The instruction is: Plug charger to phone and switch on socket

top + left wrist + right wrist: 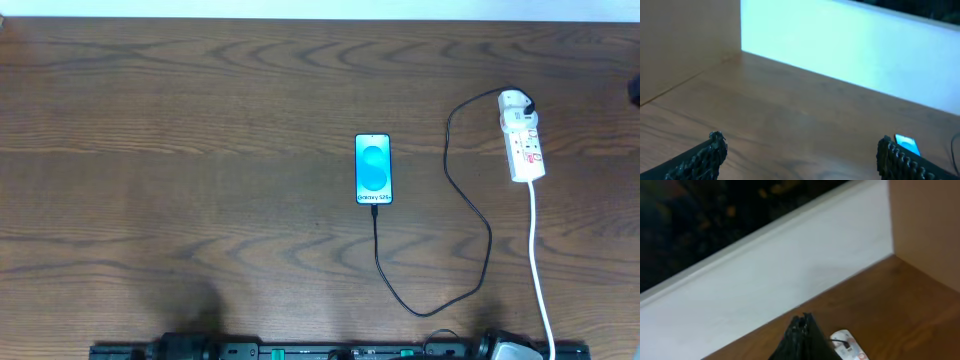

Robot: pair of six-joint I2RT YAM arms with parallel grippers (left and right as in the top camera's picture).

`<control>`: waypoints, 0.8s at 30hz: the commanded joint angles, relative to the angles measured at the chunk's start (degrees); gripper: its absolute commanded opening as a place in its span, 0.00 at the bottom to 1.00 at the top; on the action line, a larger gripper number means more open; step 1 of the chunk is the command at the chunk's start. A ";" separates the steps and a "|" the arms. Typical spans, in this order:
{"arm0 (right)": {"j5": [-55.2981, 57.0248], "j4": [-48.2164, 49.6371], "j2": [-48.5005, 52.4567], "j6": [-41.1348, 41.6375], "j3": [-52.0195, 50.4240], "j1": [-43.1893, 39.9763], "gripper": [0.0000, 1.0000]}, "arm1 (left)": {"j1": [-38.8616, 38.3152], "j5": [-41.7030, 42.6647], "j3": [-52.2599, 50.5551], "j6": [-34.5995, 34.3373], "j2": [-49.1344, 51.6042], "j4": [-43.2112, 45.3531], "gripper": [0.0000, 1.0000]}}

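Phone is lying flat, screen up and lit blue, pretty much mid-table in your overhead view. The charger meets the phone's near short edge, so the tip is touching it there. You can't tell from that height whether it's fully seated.

From that edge the cable drops toward the near side of the table and loops round to the right. It then climbs back up and ends at the far end of the socket, where a small black bit sits on it.

The socket is over on the right, well apart from the phone, lying lengthwise with its rounded end toward the far edge. Its white cord trails down to the near edge. The red marks on it are too small to read, so there's no telling if the switch is on.

Your left gripper has its jaws spread wide with nothing between them, just bare wood. A corner of the blue screen peeks out beside its right finger.

Your right gripper is pinched fully closed on nothing. The socket's far end shows just right of its tip, near the white wall.
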 commanded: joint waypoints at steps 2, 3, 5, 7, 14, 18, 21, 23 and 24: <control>-12.44 -0.15 -1.88 -1.16 -0.17 0.55 0.01 | 0.66 -0.52 1.25 0.35 -1.33 -7.76 0.97; -12.41 -0.15 -1.97 -1.16 -0.17 1.07 0.01 | 0.66 -0.35 1.22 0.26 -1.33 -9.25 0.97; -12.37 -0.13 -2.16 -1.18 -0.17 2.84 0.01 | 0.66 -0.31 1.20 0.31 -1.33 -9.40 0.97; -12.37 -0.13 -2.14 -1.18 -0.17 4.11 0.01 | 0.66 -0.31 1.20 0.31 -1.33 -9.44 0.97; -11.50 0.02 -2.21 -1.20 -0.17 6.29 0.04 | 0.66 -0.09 -1.29 0.11 -1.33 11.56 0.97; -11.50 0.02 -2.19 -1.20 -0.17 6.32 0.05 | 0.66 -0.04 -15.67 -5.84 -1.33 26.40 0.97; -11.50 0.04 -2.56 -1.20 -0.17 6.32 0.06 | 0.66 -0.04 -33.14 -10.62 -1.31 40.81 0.97; -11.50 0.04 -2.58 -1.20 -0.17 6.43 0.06 | 0.66 -0.02 -43.58 -12.44 -1.31 51.21 0.97; -11.50 0.04 -2.58 -1.20 -0.17 6.67 0.07 | 0.66 0.66 -47.45 -12.37 -1.31 55.23 0.97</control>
